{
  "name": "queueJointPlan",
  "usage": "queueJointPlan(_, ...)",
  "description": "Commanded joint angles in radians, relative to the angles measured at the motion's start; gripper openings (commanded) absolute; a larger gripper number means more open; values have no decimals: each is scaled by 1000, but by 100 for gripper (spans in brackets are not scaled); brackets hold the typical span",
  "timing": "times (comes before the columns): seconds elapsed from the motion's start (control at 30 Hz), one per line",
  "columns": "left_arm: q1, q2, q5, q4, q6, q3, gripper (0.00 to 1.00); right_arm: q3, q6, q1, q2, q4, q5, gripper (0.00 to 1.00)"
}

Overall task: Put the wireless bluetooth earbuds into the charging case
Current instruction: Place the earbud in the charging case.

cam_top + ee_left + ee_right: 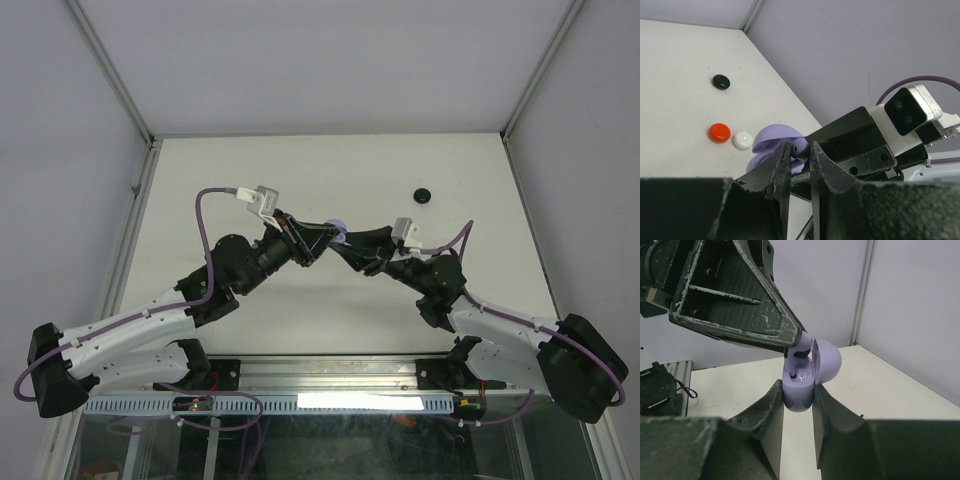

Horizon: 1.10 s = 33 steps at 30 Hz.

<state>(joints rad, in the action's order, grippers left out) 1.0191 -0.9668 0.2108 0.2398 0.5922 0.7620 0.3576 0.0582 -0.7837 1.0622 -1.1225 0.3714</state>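
Note:
A lilac charging case point(799, 392) is held above the table, its lid point(826, 360) hinged open, with my right gripper point(798, 390) shut on its body. My left gripper point(800, 150) is shut on a lilac earbud point(800, 146). That earbud point(801, 347) stands partly down in the case's well. In the top view the left gripper point(325, 238) and the right gripper point(350, 246) meet tip to tip over the table's middle, with a bit of the lilac case point(338, 228) showing between them.
A black round puck point(423, 195) lies on the white table point(300, 180) at the back right. In the left wrist view a red puck point(719, 132) and a white puck point(742, 140) lie side by side below the black puck point(721, 81).

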Motion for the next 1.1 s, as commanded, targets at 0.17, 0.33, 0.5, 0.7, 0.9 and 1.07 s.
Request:
queueJointPlan(0.17, -13, 23, 62, -66, -15, 10, 20, 23, 2, -4, -29, -61, 8, 0)
queueJointPlan(0.33, -13, -11, 47, -105, -42, 52, 23, 31, 3, -4, -24, -54, 25, 0)
queueJointPlan(0.5, -13, -28, 53, -149, -73, 85, 23, 35, 2, -3, -20, -45, 45, 0)
queueJointPlan(0.7, -13, -17, 73, -181, -79, 92, 23, 38, 11, -4, -16, -46, 65, 0)
queueJointPlan(0.9, -13, 7, 86, -196, -73, 73, 24, 38, 12, -3, -27, -44, 66, 0)
queueJointPlan(1.07, -12, -4, 73, -208, -76, 80, 27, 47, 19, -5, -28, -45, 89, 0)
